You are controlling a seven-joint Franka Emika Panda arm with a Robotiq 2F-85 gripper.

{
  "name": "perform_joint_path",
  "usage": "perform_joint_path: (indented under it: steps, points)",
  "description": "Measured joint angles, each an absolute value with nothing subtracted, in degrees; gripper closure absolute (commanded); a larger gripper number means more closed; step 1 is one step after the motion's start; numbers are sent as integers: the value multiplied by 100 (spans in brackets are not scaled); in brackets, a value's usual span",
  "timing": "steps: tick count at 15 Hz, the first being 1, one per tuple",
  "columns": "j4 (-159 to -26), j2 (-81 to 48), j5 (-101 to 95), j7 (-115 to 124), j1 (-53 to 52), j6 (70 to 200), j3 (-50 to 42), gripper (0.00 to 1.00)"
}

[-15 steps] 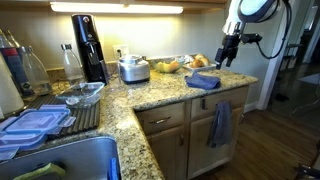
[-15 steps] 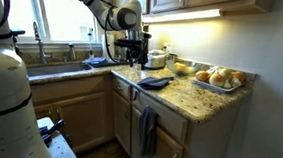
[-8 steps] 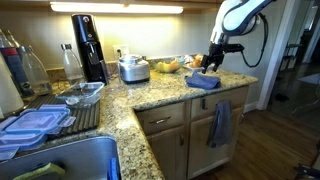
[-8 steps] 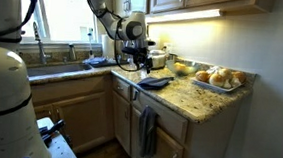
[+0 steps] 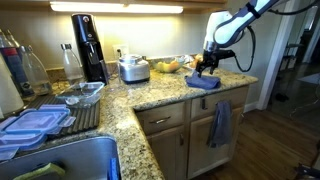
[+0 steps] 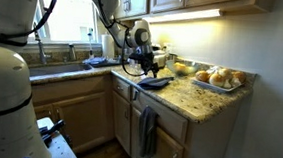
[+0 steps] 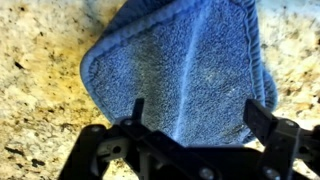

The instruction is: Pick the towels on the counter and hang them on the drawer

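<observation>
The gripper point(image 5: 205, 70) points down with its jaws spread wide and nothing between them, poised over the folded towel point(image 5: 203, 82), which lies on the counter point(image 5: 150, 95) close to the rounded front edge. In the wrist view the two fingers point(image 7: 138, 108) straddle the folded towel point(image 7: 180, 60) at about 7 and 5 o'clock. Their tips do not touch the cloth. The cloth's thick hemmed edge runs up to a blunt corner at 9 o'clock, and bare speckled counter point(image 7: 40, 90) lies open from 7 round to 11 o'clock, with a narrow strip also at 3 o'clock. In an exterior view the gripper point(image 6: 150, 70) sits just above the folded towel point(image 6: 156, 82), and the tray of rolls point(image 6: 217, 79) stands at the towel's 2 o'clock, apart from it, with bare counter point(image 6: 195, 101) between them. In the opposite view a fruit bowl point(image 5: 168, 66) and a steel pot point(image 5: 134, 68) stand at the towel's 10 o'clock, also apart from it. A hanging towel point(image 5: 220, 124) droops from the drawer point(image 5: 236, 97) at the folded towel's 5 o'clock, below the counter edge.
</observation>
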State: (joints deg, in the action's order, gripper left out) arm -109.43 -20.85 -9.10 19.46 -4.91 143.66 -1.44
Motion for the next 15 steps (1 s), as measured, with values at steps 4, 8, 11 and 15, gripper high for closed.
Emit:
perform_joint_path:
  steps: [4,8,11,15]
  points:
    - [-10592,-2484,-913,2103,-604,14343,-290,40]
    - [-10425,-2666,-913,2151,-674,14343,-408,67]
    - [-10409,-2670,-915,2165,-703,14342,-496,85]
    - [-10402,-2663,-988,2257,-746,14343,-617,96]
